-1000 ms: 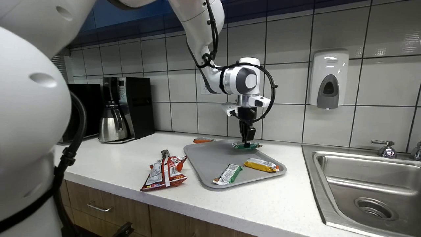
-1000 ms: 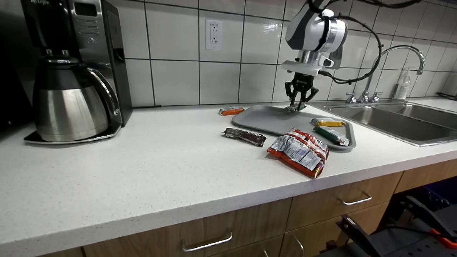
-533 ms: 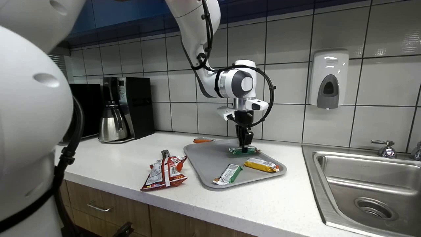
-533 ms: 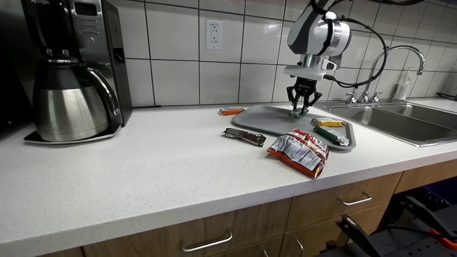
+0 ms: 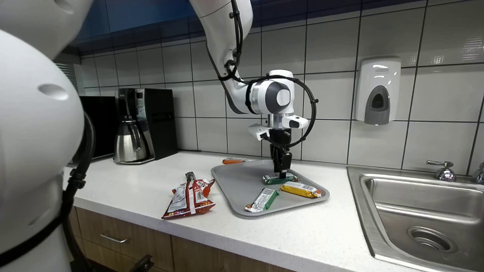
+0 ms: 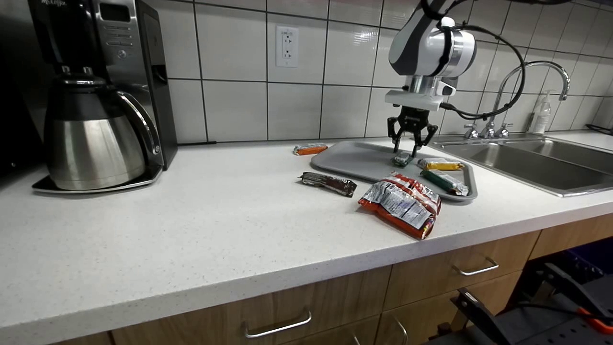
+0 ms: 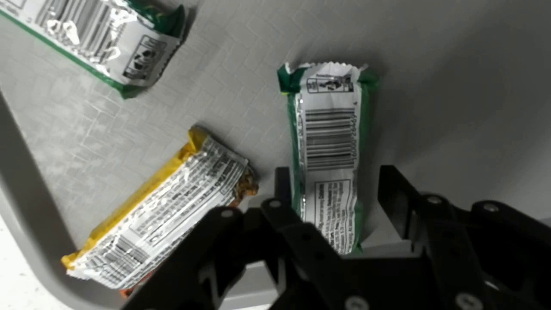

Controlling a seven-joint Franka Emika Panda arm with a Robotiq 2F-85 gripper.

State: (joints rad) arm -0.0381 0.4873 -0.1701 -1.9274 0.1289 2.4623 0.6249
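A: Where's the green bar [image 7: 328,137] nearest the claw [image 7: 335,185]?
B: On the tray [image 7: 241,86], claw straddling it; long axis thru the opening, not across.
A: Pinched?
B: Nope, claw's spread, w/ gap beside it.

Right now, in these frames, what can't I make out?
Green bar nearest the gripper: lower left corner, wrist view, covered by the gripper itself.
Other green bar: far end, wrist view, cut off at the upper left.
Yellow bar: fine print, wrist view, too small.
Red bag: label text, an exterior view, too small.
Black shape beside the coffee maker: an exterior view, partly behind the arm.
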